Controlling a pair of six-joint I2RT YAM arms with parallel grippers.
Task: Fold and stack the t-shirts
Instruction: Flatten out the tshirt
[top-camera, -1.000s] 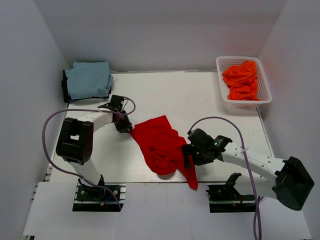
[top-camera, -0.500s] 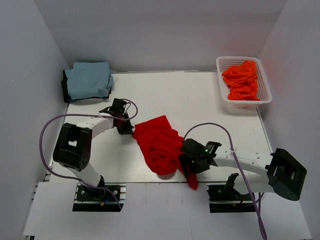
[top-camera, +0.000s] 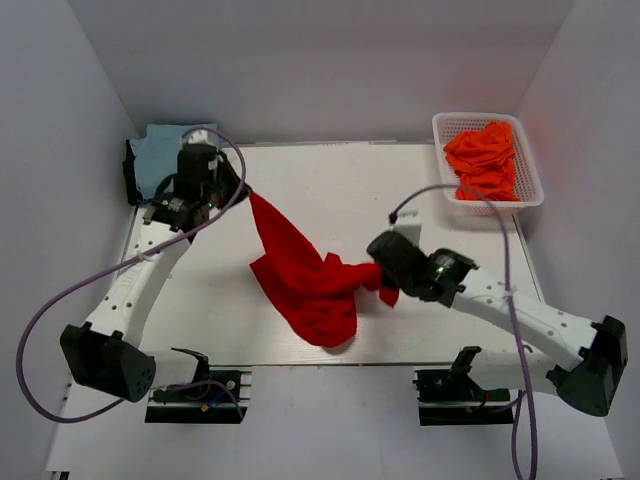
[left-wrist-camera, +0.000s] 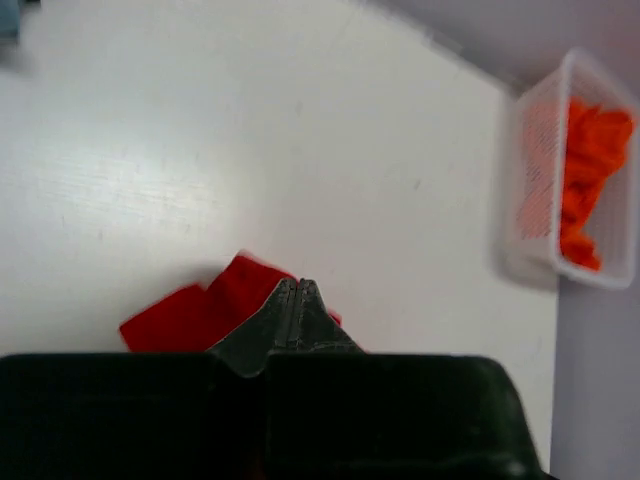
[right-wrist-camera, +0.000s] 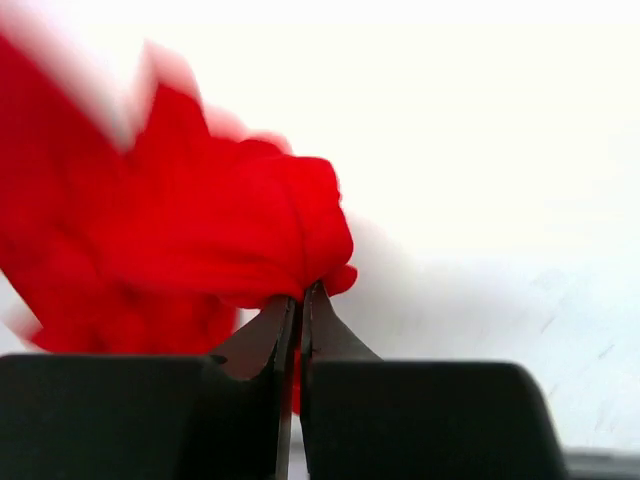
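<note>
The light blue t-shirt (top-camera: 155, 148) lies in the far left corner of the worktop (top-camera: 340, 180), partly hidden behind my left arm. Just beside that corner my left hand (top-camera: 240, 188) is clenched on an edge of the red t-shirt (top-camera: 300, 285). From there the cloth slopes down and bunches on the worktop towards the middle of the near edge. My right hand (top-camera: 380, 272), right of centre, is clamped on a gathered fold of the same shirt. In the far right corner the orange t-shirts (top-camera: 485, 160) sit crumpled in the white basket (top-camera: 441, 172).
</note>
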